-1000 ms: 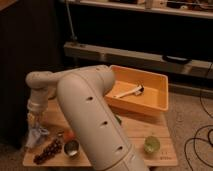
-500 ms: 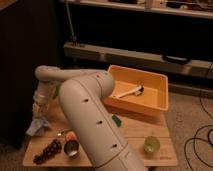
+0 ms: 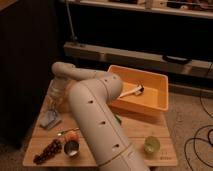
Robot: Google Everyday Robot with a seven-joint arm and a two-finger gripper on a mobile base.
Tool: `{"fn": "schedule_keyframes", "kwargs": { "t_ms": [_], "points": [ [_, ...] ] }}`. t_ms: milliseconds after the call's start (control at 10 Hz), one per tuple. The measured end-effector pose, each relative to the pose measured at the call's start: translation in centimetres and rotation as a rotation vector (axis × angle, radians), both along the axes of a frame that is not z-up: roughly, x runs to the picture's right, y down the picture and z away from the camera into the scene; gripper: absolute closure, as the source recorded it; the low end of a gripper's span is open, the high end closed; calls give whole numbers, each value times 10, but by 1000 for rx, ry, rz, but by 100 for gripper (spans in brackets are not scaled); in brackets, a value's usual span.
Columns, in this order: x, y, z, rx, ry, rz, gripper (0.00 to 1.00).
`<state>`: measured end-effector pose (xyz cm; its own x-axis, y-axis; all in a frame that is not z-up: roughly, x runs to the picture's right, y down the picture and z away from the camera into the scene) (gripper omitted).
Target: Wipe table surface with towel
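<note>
Gripper (image 3: 54,106), clamped on the towel (image 3: 50,119), holds it over the table surface (image 3: 134,131) near the left edge; no legible writing shows.

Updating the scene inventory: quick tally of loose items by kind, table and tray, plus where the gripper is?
Towel: 1, hanging from the shut gripper over the table's left side
Grapes: 1 bunch
Metal cup: 1
Orange item: 1
Green cup: 1
Brush: 1, in the tray
Tray: 1
Green item: 1
Thin utensil: 1
Total: 9
</note>
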<state>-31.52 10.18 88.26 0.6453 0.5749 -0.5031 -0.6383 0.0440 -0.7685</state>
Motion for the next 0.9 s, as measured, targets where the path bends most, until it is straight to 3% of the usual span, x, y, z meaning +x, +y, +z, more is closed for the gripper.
{"fn": "schedule_keyframes", "kwargs": {
  "t_ms": [300,500,700,900],
  "points": [
    [52,7,-16,20,20,-1,100],
    [77,18,-30,22,20,-32,100],
    [76,38,-49,21,-18,-79,100],
    [49,60,-72,27,-75,-130,100]
  ]
}}
